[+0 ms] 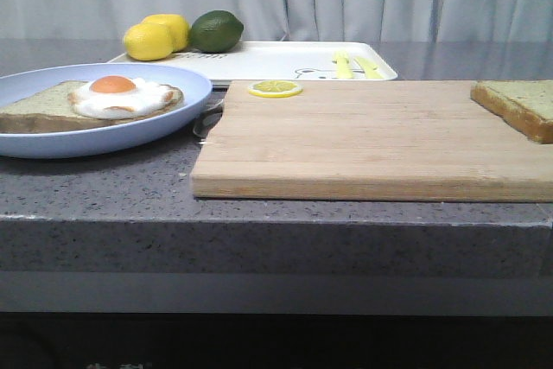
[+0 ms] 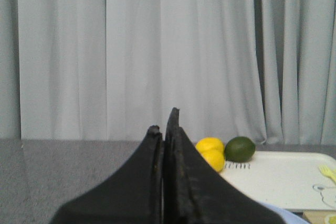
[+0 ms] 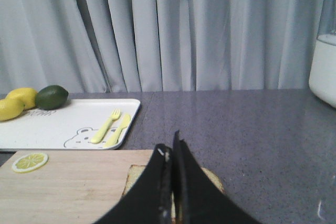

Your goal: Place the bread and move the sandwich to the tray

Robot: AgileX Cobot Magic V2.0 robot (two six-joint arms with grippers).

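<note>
The bread [image 1: 522, 105] lies on the right end of the wooden cutting board [image 1: 363, 140]; its far edge shows behind my right gripper [image 3: 171, 149] in the right wrist view [image 3: 135, 178]. A slice with a fried egg [image 1: 117, 95] lies on the pale-blue plate [image 1: 164, 120] at the left. The white tray [image 1: 276, 62] with the bear print stands behind the board; it also shows in the right wrist view [image 3: 63, 121] and the left wrist view [image 2: 283, 179]. My right gripper is shut and empty above the bread. My left gripper [image 2: 164, 119] is shut and empty. Neither gripper shows in the front view.
Two lemons [image 1: 157, 36] and an avocado [image 1: 216, 30] sit at the tray's far left. A yellow fork and knife [image 1: 352, 66] lie on the tray. A lemon slice [image 1: 275, 88] lies on the board's far left corner. A white container [image 3: 324, 66] stands at the right.
</note>
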